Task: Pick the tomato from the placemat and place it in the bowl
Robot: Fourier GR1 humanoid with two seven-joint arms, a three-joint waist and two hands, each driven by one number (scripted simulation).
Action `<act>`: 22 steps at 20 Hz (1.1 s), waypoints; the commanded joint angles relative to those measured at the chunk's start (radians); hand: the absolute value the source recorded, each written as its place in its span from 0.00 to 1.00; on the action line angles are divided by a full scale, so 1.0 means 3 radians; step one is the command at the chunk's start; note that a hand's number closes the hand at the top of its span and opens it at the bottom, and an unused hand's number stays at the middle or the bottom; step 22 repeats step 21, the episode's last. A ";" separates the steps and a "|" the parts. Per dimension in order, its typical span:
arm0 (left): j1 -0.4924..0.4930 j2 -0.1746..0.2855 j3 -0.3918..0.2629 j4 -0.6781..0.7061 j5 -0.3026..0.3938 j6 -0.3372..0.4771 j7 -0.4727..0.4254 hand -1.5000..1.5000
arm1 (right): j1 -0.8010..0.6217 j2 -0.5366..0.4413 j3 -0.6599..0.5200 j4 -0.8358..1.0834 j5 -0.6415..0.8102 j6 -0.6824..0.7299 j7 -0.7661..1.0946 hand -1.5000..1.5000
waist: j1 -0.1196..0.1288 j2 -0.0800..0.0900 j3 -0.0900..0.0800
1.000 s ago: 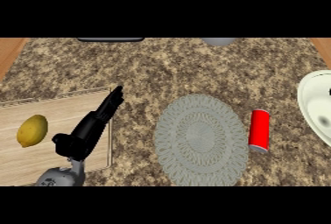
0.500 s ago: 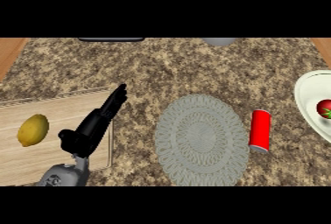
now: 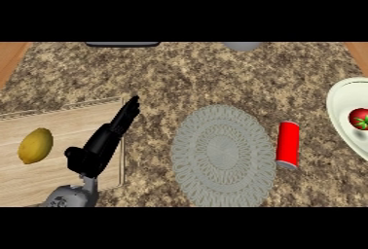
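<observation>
Tomato (image 3: 359,118) newly in bowl (image 3: 340,99) (left hand (image 3: 105,143) flat)

Tomato (image 3: 358,119) in bowl (image 3: 336,99) at right, can (image 3: 288,144) beside placemat (image 3: 224,155), lemon (image 3: 35,145) on board (image 3: 68,121) left

One each — tomato (image 3: 359,119), bowl (image 3: 339,104), placemat (image 3: 224,154), red can (image 3: 287,145), lemon (image 3: 35,145), wooden board (image 3: 68,124).

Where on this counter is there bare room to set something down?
The placemat is bare, between the left hand and the red can. The counter beyond it is open too. Crowded: the bowl, holding the tomato.
</observation>
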 commanded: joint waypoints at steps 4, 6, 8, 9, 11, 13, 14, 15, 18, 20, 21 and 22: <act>0.0076 -0.0064 -0.0040 -0.0121 -0.0066 0.0060 0.0074 0.50 | 0.0403 -0.0117 -0.0630 -0.0141 -0.0577 -0.0091 -0.0220 0.00 | -0.0023 -0.0006 0.0000; 0.0216 0.0075 0.0038 -0.0200 0.0040 -0.0083 0.0031 0.50 | 0.0617 -0.0269 -0.0888 -0.0340 -0.0792 0.0115 -0.0143 0.00 | -0.0052 -0.0018 -0.0001; 0.0105 -0.0033 0.0002 -0.0132 -0.0030 0.0017 0.0056 0.50 | 0.0968 -0.0021 -0.1075 -0.0495 -0.0965 0.0017 -0.0372 0.00 | -0.0082 -0.0018 0.0001; -0.0091 0.0045 0.0156 -0.0146 0.0038 0.0011 0.0221 0.50 | 0.1058 -0.0067 -0.1177 -0.0668 -0.1048 0.0105 -0.0299 0.00 | -0.0114 -0.0024 -0.0001; -0.0013 0.0021 0.0126 -0.0122 -0.0007 0.0020 0.0133 0.50 | 0.1414 0.0003 -0.1368 -0.0806 -0.1225 0.0237 -0.0520 0.00 | -0.0097 -0.0020 -0.0002; -0.0059 0.0033 0.0200 0.0096 0.0038 -0.0038 -0.0010 0.50 | 0.1609 0.0015 -0.1608 -0.0861 -0.1440 0.0360 -0.0683 0.00 | -0.0129 -0.0016 -0.0003; 0.0136 -0.0001 0.0043 -0.0220 -0.0001 -0.0045 0.0074 0.50 | 0.1643 -0.0092 -0.1724 -0.0778 -0.1553 0.0473 -0.0684 0.00 | -0.0066 -0.0016 -0.0001; 0.0231 -0.0026 -0.0040 -0.0353 -0.0057 -0.0003 0.0163 0.50 | 0.1784 -0.0065 -0.1792 -0.0567 -0.1591 0.0537 -0.0951 0.00 | -0.0054 -0.0015 0.0001; -0.0013 0.0005 0.0142 -0.0123 -0.0013 -0.0010 0.0162 0.50 | 0.2113 -0.0093 -0.1971 -0.0706 -0.1821 0.0963 -0.0986 0.00 | -0.0071 -0.0013 -0.0002; -0.0015 -0.0102 0.0059 -0.0045 -0.0100 0.0054 0.0066 0.50 | 0.2171 -0.0158 -0.2140 -0.0456 -0.2053 0.1186 -0.1201 0.00 | -0.0066 -0.0010 -0.0001; -0.0042 -0.0010 0.0115 -0.0163 -0.0021 -0.0048 0.0177 0.50 | 0.2186 -0.0266 -0.2235 -0.0251 -0.2086 0.1184 -0.1316 0.00 | -0.0045 -0.0008 0.0000; -0.0042 -0.0010 0.0115 -0.0163 -0.0021 -0.0048 0.0177 0.50 | 0.2186 -0.0266 -0.2235 -0.0251 -0.2086 0.1184 -0.1316 0.00 | -0.0045 -0.0008 0.0000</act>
